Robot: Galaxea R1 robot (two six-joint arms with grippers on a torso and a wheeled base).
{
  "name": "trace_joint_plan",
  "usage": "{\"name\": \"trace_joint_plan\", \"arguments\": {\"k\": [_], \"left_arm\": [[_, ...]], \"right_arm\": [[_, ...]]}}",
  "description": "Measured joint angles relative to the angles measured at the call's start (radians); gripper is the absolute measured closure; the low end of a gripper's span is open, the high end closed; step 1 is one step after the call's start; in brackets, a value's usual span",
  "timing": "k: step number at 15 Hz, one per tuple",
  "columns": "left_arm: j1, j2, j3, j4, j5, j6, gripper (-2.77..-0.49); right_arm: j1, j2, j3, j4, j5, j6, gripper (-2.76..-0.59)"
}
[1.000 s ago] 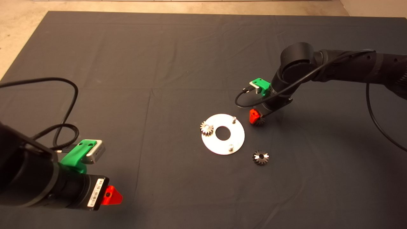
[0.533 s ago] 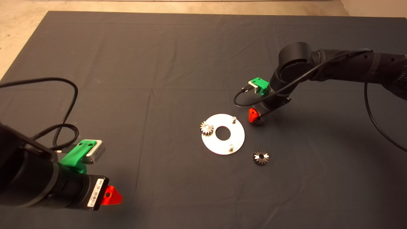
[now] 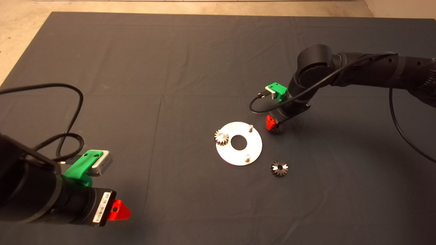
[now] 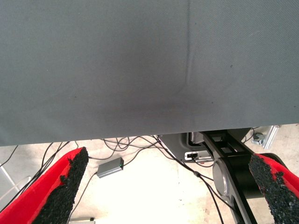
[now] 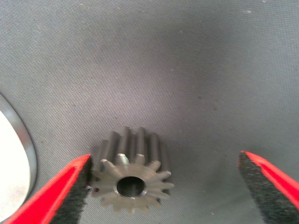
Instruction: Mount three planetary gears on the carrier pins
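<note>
The right gripper (image 5: pixel 163 186) is down at the counter (image 3: pixel 170 68) just beside the silver disc (image 3: pixel 253 149), fingers spread wide around a planetary gear (image 5: pixel 132 183). The gear lies flat, bore up, touching one pad (image 5: pixel 86 175) and well apart from the other, so closing should shove it sideways before it seats. One gear (image 3: pixel 221 137) already sits on a carrier pin; two pins (image 3: pixel 250 128) stand bare. A third gear (image 3: pixel 279 168) lies near the disc. The left gripper (image 4: pixel 163 196) waits open, far from the disc.
</note>
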Motion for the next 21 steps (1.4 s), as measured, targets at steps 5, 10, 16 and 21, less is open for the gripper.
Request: {"name": "trace_joint_plan", "arguments": {"k": [5, 10, 16, 21], "left_arm": [[0.0, -0.013, 0.0, 0.0, 0.0, 0.009, -2.48], [0.0, -0.016, 0.0, -0.001, 0.0, 0.022, -2.48], [0.0, -0.016, 0.0, -0.004, 0.0, 0.023, -2.48], [0.0, -0.016, 0.0, -0.004, 0.0, 0.025, -2.48]], "right_arm": [[-0.001, 0.002, -0.002, 0.0, 0.0, 0.002, -2.11], [-0.006, 0.003, -0.002, 0.0, 0.0, 0.007, -1.96], [-0.013, 0.002, -0.003, 0.0, 0.001, 0.03, -1.75], [-0.02, 0.002, -0.003, 0.0, 0.001, 0.037, -1.54]]}}
